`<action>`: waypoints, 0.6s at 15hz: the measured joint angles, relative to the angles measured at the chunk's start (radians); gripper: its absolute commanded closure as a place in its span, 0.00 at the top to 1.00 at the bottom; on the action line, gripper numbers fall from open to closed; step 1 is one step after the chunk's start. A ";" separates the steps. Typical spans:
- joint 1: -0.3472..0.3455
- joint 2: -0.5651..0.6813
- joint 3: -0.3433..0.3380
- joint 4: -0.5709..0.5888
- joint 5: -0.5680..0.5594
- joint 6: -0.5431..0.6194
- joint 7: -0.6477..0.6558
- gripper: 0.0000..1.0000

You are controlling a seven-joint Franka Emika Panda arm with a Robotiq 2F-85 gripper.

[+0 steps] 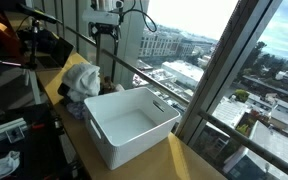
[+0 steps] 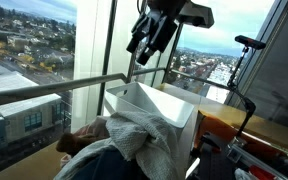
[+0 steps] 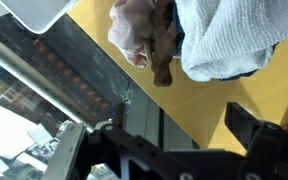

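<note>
Hanging high over the pile (image 1: 81,80) of cloths, the tool (image 1: 105,40) holds nothing and touches nothing. In the wrist view its two dark fingers (image 3: 256,125) stand wide apart at the lower edge, with only bare tabletop (image 3: 219,105) and the window's edge showing between them, so the tool (image 3: 179,140) is open and empty.

The pile lies on the tabletop just beside one long side of the bin (image 1: 134,135), on the side away from the bin's open front corner. Whether it touches the bin wall cannot be told. In the wrist view it shows a white ribbed towel (image 3: 234,40), a pale crumpled cloth (image 3: 134,28) and a brown piece (image 3: 162,58) between the two. A corner of the bin (image 3: 34,10) shows near the pale cloth.

In an exterior view the pile (image 2: 134,135) heaps up against the near side of the bin (image 2: 169,108), a dark blue cloth (image 2: 99,160) spreading below it, and the tool (image 2: 144,52) hangs above both. The bin is white, rectangular, upright and looks empty. A window (image 1: 199,50) with a rail (image 1: 154,85) runs along one short end.
</note>
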 measured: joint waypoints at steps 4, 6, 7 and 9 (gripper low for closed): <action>0.003 -0.055 0.000 -0.185 0.001 0.031 0.000 1.00; 0.003 -0.056 0.000 -0.251 0.003 0.069 0.000 1.00; 0.003 -0.055 0.000 -0.275 0.003 0.087 0.000 1.00; 0.006 -0.049 0.000 -0.307 0.003 0.123 -0.001 1.00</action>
